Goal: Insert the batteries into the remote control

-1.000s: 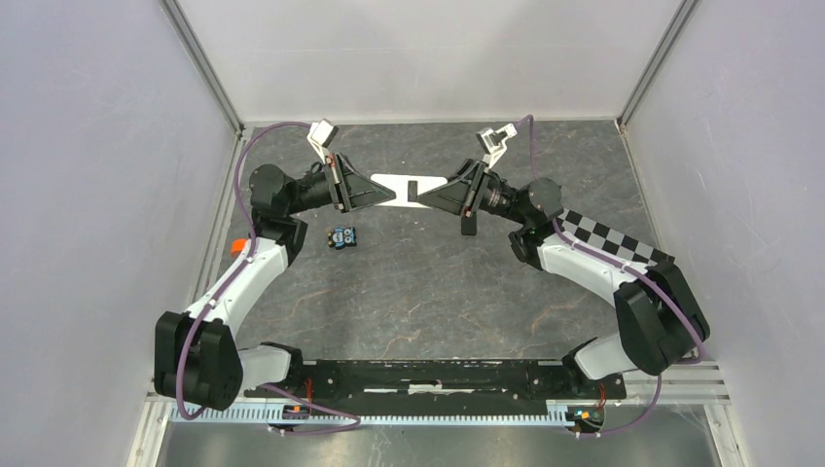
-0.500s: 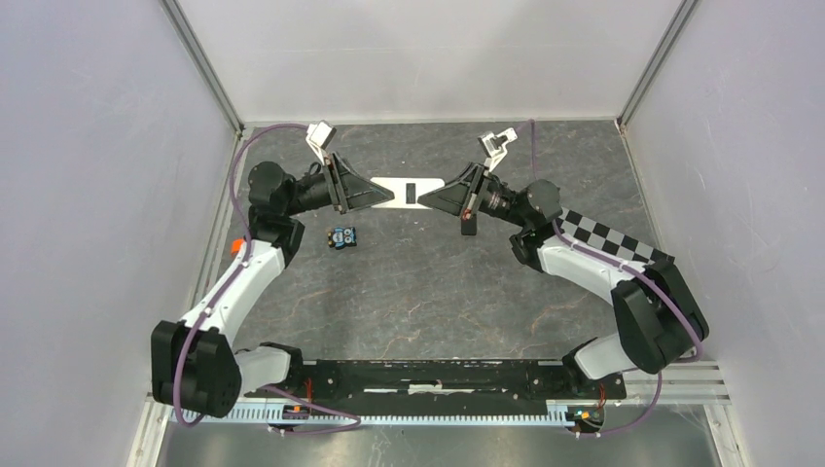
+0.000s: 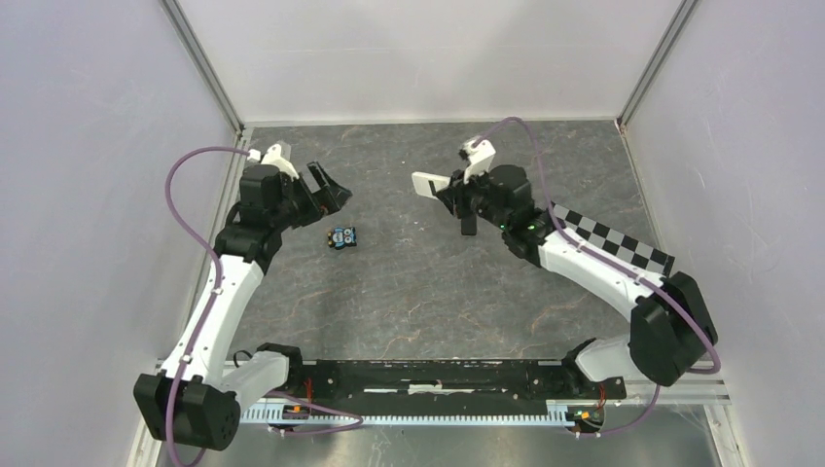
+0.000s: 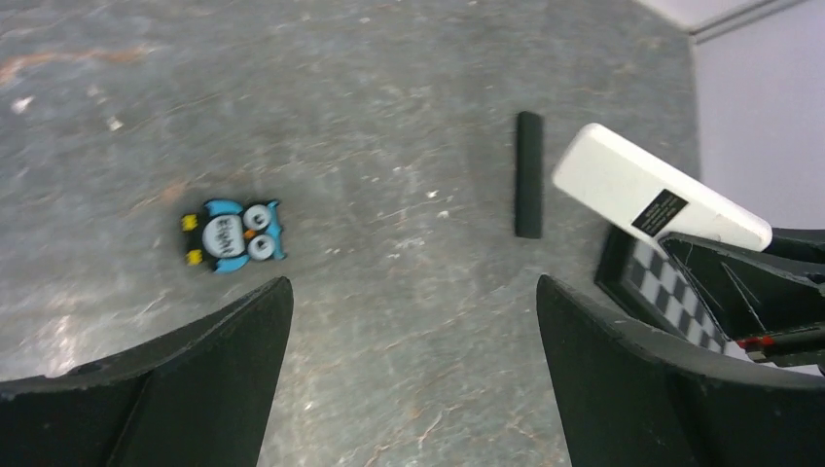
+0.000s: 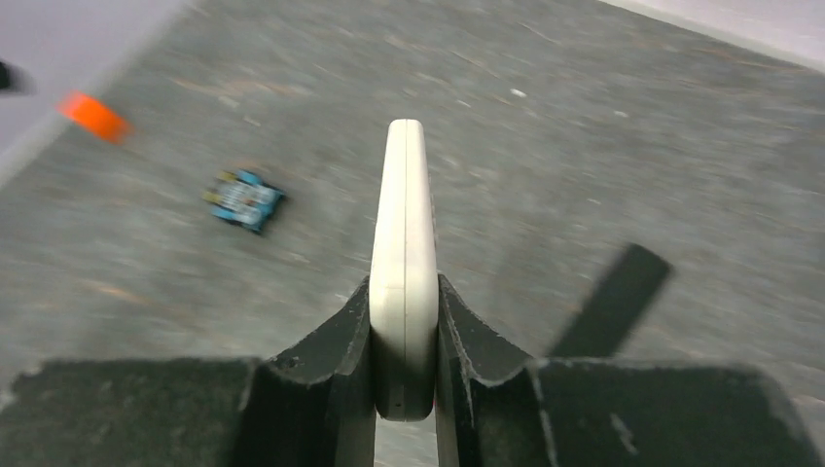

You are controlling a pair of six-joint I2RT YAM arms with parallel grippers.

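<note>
The grey stone-patterned table [image 3: 418, 282] is lying under both of my arms. My left arm [image 3: 224, 292] is reaching up its left side and my right arm [image 3: 593, 268] is bending in from the right, over a black-and-white checkered strip [image 3: 608, 236] that is lying flat by the right edge.

My right claw [image 5: 404, 292] is clenching the white remote control [image 5: 401, 253]. Its fingers are pressing on the two broad faces, and in the wrist view the remote is standing on its thin edge. Most of its length is sticking out past the fingertips, and it is hanging above the table near the far middle, pointing towards my left side.

My left claw [image 4: 413, 292] is released, with its jaws gaping wide and gripping nothing, hovering over bare table well apart from the remote.

A slim black bar [image 4: 528, 175] is lying flat on the table near my right claw. A small blue owl figure [image 4: 233, 236] is lying face up near my left claw. A little orange tag [image 5: 92, 115] is showing, blurred, at the table's left edge.
</note>
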